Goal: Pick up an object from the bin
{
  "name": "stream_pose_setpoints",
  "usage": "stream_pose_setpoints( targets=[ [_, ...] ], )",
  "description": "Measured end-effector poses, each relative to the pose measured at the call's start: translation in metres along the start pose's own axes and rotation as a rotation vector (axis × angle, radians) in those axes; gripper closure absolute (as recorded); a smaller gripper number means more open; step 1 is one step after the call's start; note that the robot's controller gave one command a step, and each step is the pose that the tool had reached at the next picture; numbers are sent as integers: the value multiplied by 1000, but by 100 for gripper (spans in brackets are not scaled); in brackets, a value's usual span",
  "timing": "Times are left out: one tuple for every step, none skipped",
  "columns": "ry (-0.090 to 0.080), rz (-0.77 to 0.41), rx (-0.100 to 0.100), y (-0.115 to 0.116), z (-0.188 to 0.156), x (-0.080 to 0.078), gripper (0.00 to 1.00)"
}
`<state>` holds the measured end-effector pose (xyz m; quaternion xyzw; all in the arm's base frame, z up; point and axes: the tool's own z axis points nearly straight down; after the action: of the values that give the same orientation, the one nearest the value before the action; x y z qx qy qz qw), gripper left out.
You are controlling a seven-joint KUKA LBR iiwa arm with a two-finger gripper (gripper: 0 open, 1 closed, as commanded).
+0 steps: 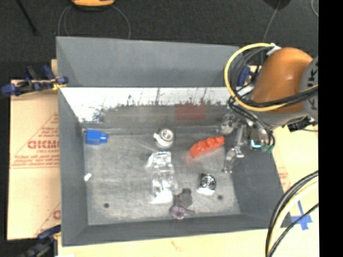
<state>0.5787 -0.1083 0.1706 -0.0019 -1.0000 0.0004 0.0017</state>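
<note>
Big grey bin [72, 170], and the arm's gripper [231, 162] hangs low at its right side, just beside the right end of a lumpy red-orange toy [206, 146] lying right of centre. Honestly can't tell if the gripper is clamped or spread. Mid-floor there's a crumpled clear plastic piece [161, 170], with a blue block [96, 138] far left. There's also a white round cap [164, 137], a purple bit [181, 205] by the front wall and a small black-and-silver thing [207, 182].
</note>
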Motion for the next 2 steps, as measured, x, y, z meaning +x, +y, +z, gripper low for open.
stream_pose_setpoints(
  targets=[
    [-15,-161,3,-18,99,-64,0],
    [-13,-284,3,-8,68,-62,0]
  ],
)
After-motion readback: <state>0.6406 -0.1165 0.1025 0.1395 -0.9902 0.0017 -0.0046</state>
